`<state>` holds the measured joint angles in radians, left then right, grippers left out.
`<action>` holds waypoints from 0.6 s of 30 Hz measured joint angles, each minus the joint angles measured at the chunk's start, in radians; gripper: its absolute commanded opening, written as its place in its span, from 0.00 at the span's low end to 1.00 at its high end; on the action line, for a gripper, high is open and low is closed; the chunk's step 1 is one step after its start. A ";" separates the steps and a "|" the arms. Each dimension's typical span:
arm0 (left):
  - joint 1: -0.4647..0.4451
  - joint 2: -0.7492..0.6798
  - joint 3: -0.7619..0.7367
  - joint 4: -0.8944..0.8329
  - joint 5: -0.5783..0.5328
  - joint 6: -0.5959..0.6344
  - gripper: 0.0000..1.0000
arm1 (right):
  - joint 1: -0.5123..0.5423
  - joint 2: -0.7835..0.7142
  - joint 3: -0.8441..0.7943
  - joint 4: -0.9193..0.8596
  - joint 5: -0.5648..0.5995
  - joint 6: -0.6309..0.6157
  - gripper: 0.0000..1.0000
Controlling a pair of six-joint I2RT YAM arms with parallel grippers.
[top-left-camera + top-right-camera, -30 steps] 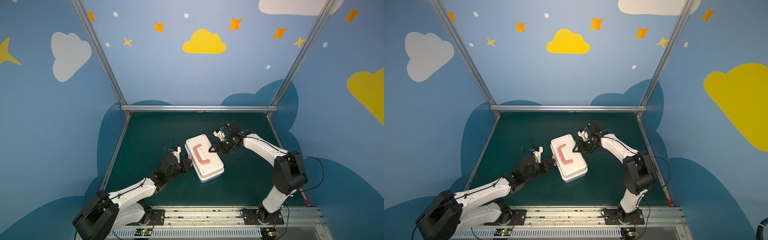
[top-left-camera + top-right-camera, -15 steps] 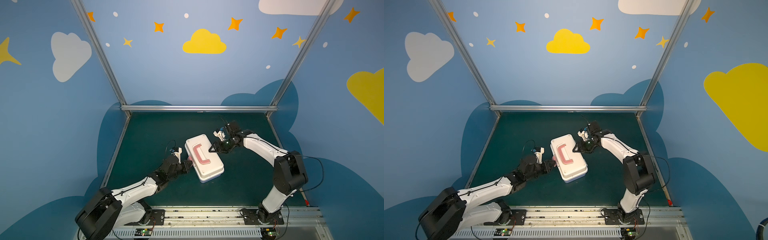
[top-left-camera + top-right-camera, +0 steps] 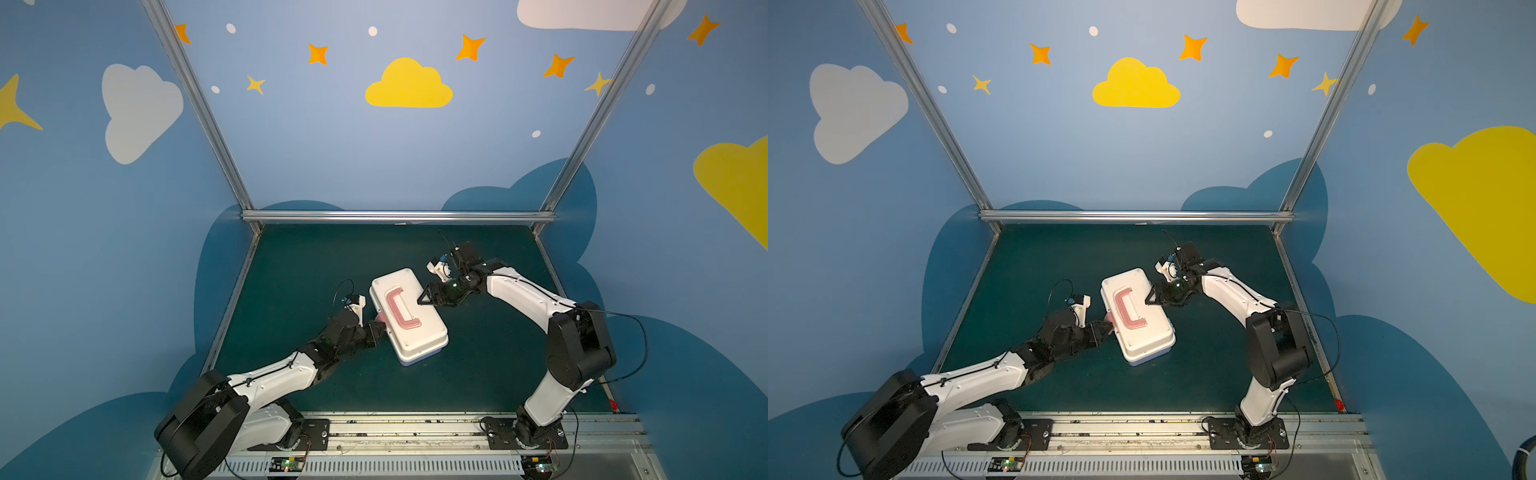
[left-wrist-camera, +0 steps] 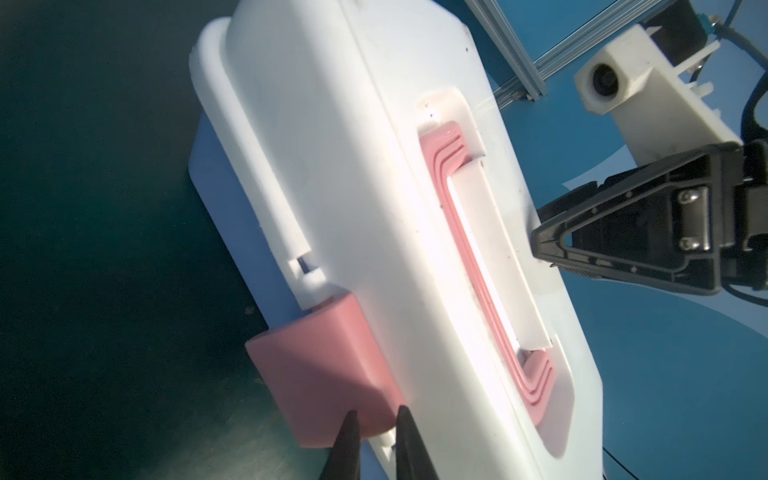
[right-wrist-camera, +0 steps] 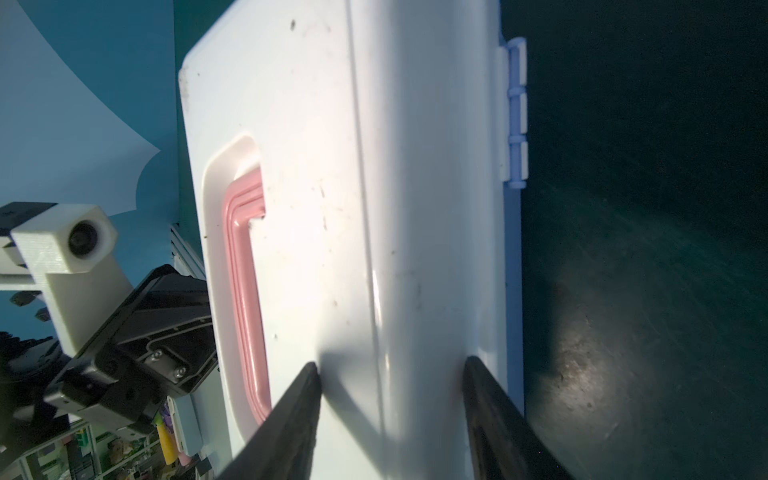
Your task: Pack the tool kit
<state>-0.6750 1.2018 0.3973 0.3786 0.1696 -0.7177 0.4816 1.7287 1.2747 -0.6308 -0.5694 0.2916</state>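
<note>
White lid [image 3: 424, 338] down, pink latch [image 4: 320, 365] apparently unfastened: left jaws near-shut against it, right jaws half-open, empty, on lid.

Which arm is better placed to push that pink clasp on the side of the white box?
Left. The left jaws, nearly closed, sit right at the clasp; the right jaws, open, sit over the lid by the hinges.

The closed white plastic lid [image 5: 332, 166] under my right pincer [image 5: 390, 362] hides the inside of the rectangular tool kit [image 3: 1154, 332]. Whether my left pincer [image 4: 376, 411] touches the pink plastic latch [image 4: 324, 365] just ahead, I cannot tell.
</note>
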 measured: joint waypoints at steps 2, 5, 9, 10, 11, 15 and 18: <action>-0.001 0.006 0.006 0.000 0.002 0.001 0.17 | 0.000 0.000 0.000 0.000 0.000 0.000 0.53; -0.002 0.010 0.013 0.001 0.003 0.003 0.17 | 0.000 0.000 0.000 0.001 0.000 0.000 0.53; -0.003 0.013 0.019 0.004 0.005 0.006 0.17 | 0.000 0.000 0.000 0.003 0.000 0.000 0.53; -0.004 0.014 0.020 0.005 0.005 0.006 0.16 | 0.000 0.000 0.000 0.003 0.000 0.000 0.53; -0.005 0.015 0.020 0.006 0.005 0.006 0.17 | 0.000 0.000 0.000 0.003 0.000 0.000 0.53; -0.006 0.018 0.024 0.006 0.005 0.007 0.16 | 0.000 0.000 0.000 0.003 0.000 0.000 0.53; -0.006 0.018 0.029 -0.002 0.002 0.008 0.17 | 0.000 0.000 0.000 0.003 0.000 0.000 0.53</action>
<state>-0.6807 1.2194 0.4263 0.3763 0.1715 -0.7094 0.4816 1.7283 1.2743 -0.6277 -0.5694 0.2916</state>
